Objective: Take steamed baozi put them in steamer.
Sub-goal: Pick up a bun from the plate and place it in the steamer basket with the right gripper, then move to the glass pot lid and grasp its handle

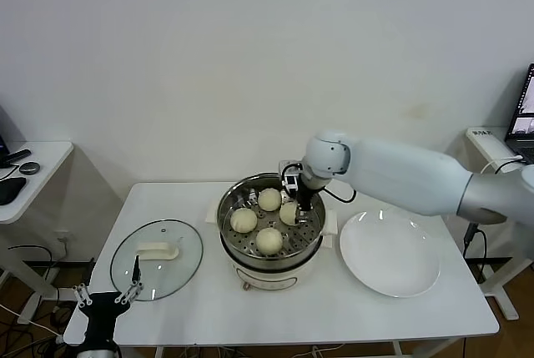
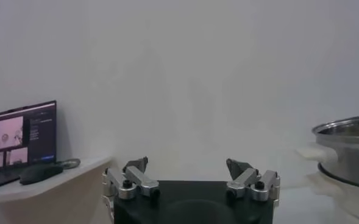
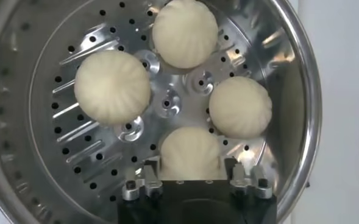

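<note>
Releasing fourth baozi (image 3: 189, 153) in steamer (image 3: 21, 73), right pincer (image 3: 191, 179)

Cream-white baozi (image 3: 112, 86), shiny silver perforated steamer (image 3: 57, 152), white plate (image 1: 390, 252)

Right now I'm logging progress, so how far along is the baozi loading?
Nearly finished. Three baozi sit free on the perforated floor of the steamer, and the white plate is bare. In hand: the right gripper is inside the pot with its fingers on either side of the fourth baozi, which is on the floor. Left: finish releasing it and withdraw. The left gripper waits open at the table's front left corner.
</note>
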